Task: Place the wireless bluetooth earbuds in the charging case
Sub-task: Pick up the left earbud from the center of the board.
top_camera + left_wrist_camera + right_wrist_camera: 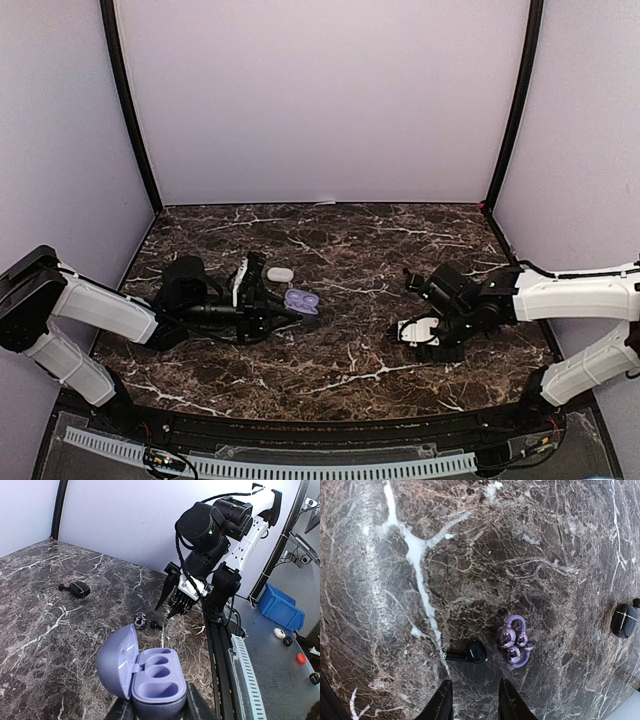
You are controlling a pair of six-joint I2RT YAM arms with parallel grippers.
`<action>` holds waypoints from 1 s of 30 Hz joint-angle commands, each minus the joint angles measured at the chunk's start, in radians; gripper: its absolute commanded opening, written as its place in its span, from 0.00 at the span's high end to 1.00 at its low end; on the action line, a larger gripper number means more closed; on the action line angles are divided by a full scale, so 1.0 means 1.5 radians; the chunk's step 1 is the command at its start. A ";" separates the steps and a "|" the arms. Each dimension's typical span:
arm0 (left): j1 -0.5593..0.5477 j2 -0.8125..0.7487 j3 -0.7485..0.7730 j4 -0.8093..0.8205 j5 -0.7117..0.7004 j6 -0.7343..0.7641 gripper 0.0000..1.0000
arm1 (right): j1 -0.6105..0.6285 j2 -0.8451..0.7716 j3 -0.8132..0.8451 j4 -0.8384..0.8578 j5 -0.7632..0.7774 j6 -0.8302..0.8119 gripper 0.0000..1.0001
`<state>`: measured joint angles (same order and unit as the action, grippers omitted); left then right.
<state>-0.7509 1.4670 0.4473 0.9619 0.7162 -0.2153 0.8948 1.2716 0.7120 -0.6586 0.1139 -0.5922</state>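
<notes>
My left gripper (159, 709) is shut on the base of a purple charging case (152, 680), whose lid stands open and whose wells are empty. From above, the case (302, 301) sits left of centre at the left gripper (283, 306). Two purple earbuds (514, 641) lie together on the marble, with a black stemmed earbud (470, 652) just in front of them. My right gripper (475, 701) hovers open just short of them, its fingers (442, 702) apart with nothing between. The left wrist view shows the purple buds (140, 621) and the black bud (156, 625) under the right gripper (171, 605).
A black case (79, 589) lies further back with a small dark bud (61, 586) beside it; it also shows as the black case (623, 620) at the right edge. A white case (279, 273) sits behind the purple one. A blue bin (280, 611) stands off the table.
</notes>
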 commanded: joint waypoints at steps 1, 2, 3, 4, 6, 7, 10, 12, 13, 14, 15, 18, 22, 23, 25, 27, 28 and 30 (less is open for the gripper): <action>-0.004 -0.022 -0.005 -0.008 0.000 0.012 0.78 | 0.004 0.025 -0.004 0.030 0.021 -0.011 0.70; -0.003 -0.022 -0.005 -0.008 -0.001 0.014 0.78 | 0.004 0.033 -0.007 0.036 0.032 -0.014 0.70; -0.003 -0.023 -0.005 -0.009 -0.001 0.014 0.78 | 0.003 0.040 -0.008 0.038 0.046 -0.018 0.70; -0.003 -0.024 -0.005 -0.010 -0.002 0.014 0.78 | 0.003 0.047 -0.008 0.040 0.063 -0.023 0.70; -0.004 -0.024 -0.005 -0.010 -0.001 0.014 0.78 | 0.004 0.060 -0.008 0.048 0.093 -0.034 0.71; -0.004 -0.024 -0.005 -0.011 -0.001 0.014 0.78 | 0.003 0.062 -0.008 0.051 0.108 -0.038 0.72; -0.004 -0.025 -0.005 -0.012 -0.001 0.015 0.78 | 0.003 0.057 -0.004 0.062 0.127 -0.036 0.73; -0.004 -0.026 -0.005 -0.013 -0.001 0.015 0.78 | 0.002 0.045 -0.002 0.072 0.116 -0.035 0.73; -0.004 -0.026 -0.005 -0.013 -0.001 0.015 0.78 | 0.002 0.040 -0.001 0.077 0.109 -0.035 0.73; -0.004 -0.027 -0.005 -0.013 -0.001 0.015 0.78 | 0.002 0.038 -0.002 0.080 0.102 -0.036 0.73; -0.004 -0.027 -0.004 -0.013 -0.001 0.015 0.78 | 0.002 0.040 0.000 0.082 0.094 -0.037 0.73; -0.004 -0.027 -0.004 -0.014 -0.001 0.015 0.78 | 0.002 0.048 0.004 0.089 0.065 -0.039 0.74; -0.004 -0.027 -0.004 -0.014 -0.002 0.016 0.78 | 0.003 0.059 0.009 0.112 0.031 -0.041 0.74; -0.004 -0.027 -0.004 -0.015 -0.003 0.016 0.78 | 0.003 0.064 0.011 0.112 0.028 -0.040 0.74; -0.004 -0.027 -0.004 -0.016 -0.003 0.018 0.78 | 0.004 0.078 0.016 0.109 0.025 -0.038 0.75; -0.004 -0.027 -0.004 -0.016 -0.003 0.018 0.78 | 0.004 0.091 0.019 0.108 0.029 -0.037 0.76; -0.004 -0.027 -0.004 -0.017 -0.003 0.018 0.78 | 0.004 0.096 0.020 0.107 0.033 -0.035 0.76; -0.004 -0.027 -0.004 -0.017 -0.003 0.018 0.78 | 0.004 0.103 0.019 0.107 0.039 -0.033 0.77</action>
<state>-0.7509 1.4597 0.4473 0.9276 0.7128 -0.2020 0.8948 1.4055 0.7204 -0.5171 0.1776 -0.6495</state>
